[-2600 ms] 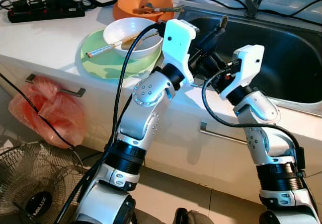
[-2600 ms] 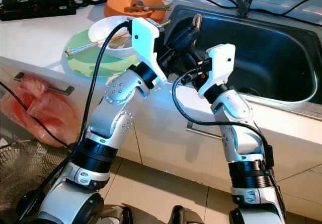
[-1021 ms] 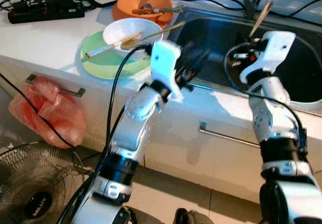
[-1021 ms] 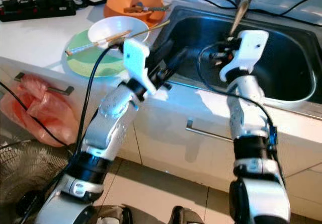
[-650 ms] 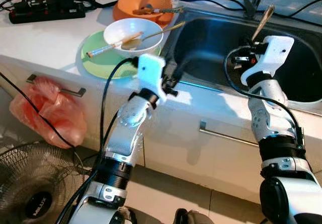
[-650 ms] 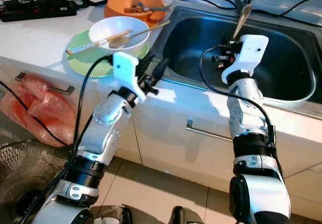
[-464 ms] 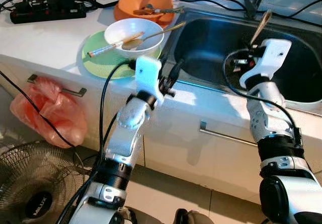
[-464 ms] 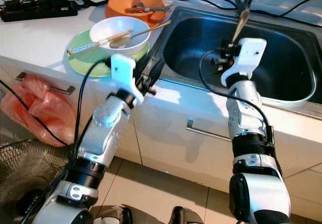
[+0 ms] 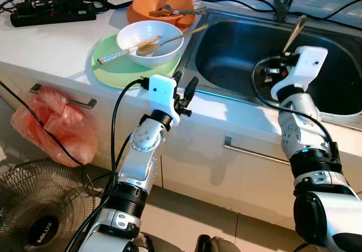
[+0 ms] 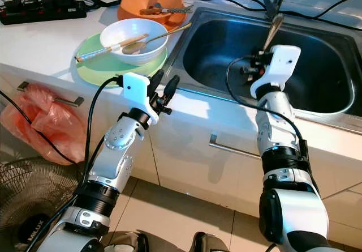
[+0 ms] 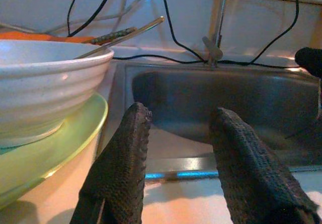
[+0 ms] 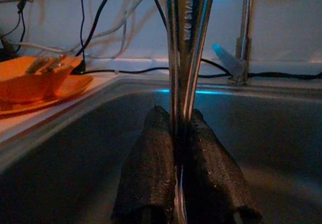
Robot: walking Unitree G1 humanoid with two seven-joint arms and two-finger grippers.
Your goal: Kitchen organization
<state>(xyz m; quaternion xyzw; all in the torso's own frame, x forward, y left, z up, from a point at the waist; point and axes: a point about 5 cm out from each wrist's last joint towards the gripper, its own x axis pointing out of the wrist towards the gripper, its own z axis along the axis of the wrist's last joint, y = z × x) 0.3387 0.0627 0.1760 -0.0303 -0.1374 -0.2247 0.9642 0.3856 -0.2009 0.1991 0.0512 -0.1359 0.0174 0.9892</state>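
Observation:
My right gripper [image 9: 281,66] hangs over the steel sink [image 9: 226,59], shut on a metal utensil [image 9: 295,28] that stands upright above it. The right wrist view shows both fingers [image 12: 151,153] pressed against the utensil's shaft [image 12: 183,43]. Open and holding nothing, my left gripper [image 9: 184,89] sits at the counter's front edge, between the sink and a green plate [image 9: 116,71]. Its fingers [image 11: 126,148] stand apart beside the plate [image 11: 45,148]. On the plate rests a white bowl [image 9: 149,41] with chopsticks and a spoon in it. Behind it is an orange bowl [image 9: 161,9] with more utensils.
A black power strip [image 9: 51,11] and cables lie at the back left of the counter. The faucet [image 9: 285,0] stands behind the sink. An orange plastic bag [image 9: 56,122] hangs from a drawer handle, and a floor fan [image 9: 34,218] stands below it.
The two grippers met at the sink's near edge earlier. Since then my right gripper has carried the utensil out over the sink, and my left arm has drawn back to the counter edge.

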